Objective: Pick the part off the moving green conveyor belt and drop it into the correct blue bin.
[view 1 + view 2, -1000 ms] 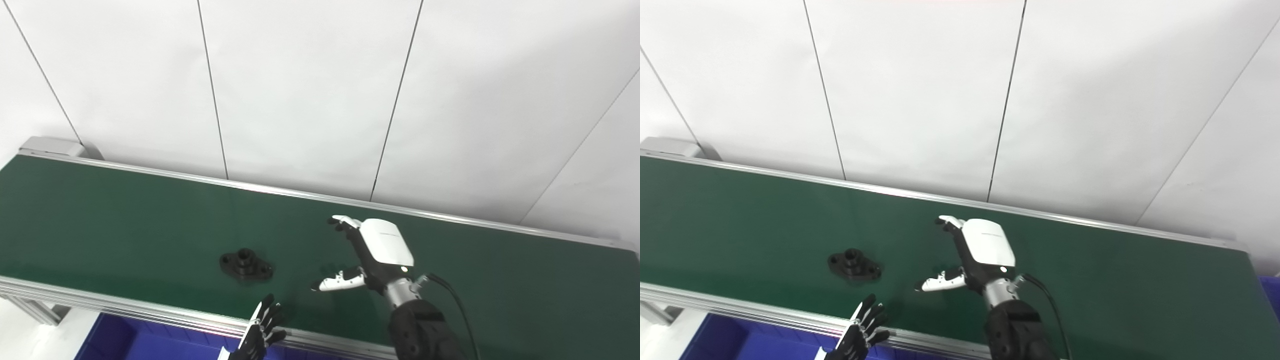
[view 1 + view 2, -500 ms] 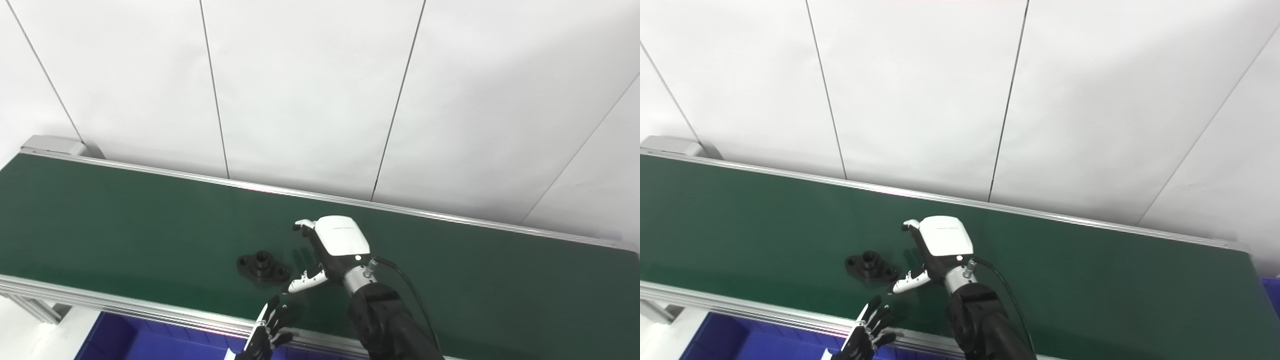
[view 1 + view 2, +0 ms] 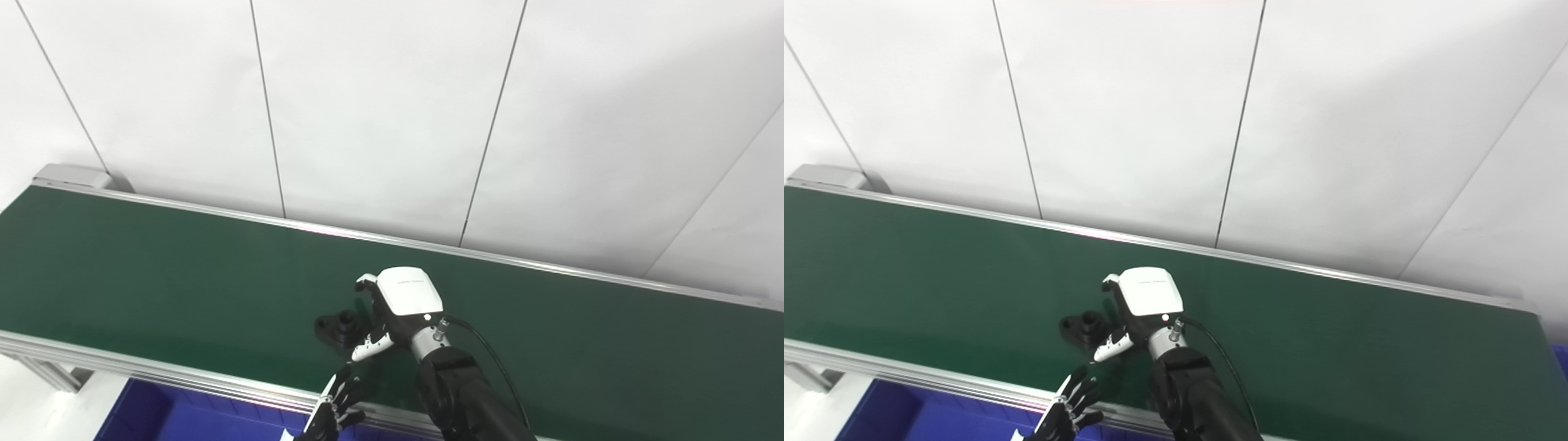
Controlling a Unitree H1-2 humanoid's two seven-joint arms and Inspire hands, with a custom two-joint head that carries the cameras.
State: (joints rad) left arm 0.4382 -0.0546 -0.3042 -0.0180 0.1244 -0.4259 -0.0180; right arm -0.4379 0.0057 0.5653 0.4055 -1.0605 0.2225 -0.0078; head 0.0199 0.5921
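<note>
As the part rode the belt into our spread right hand, we judged closing before it slipped past best; left hand waited open, empty.

The green belt lies bare to the left and right of the black part. The right hand crowds the part's right side. The left hand hangs over the near rail, above the blue bin.
</note>
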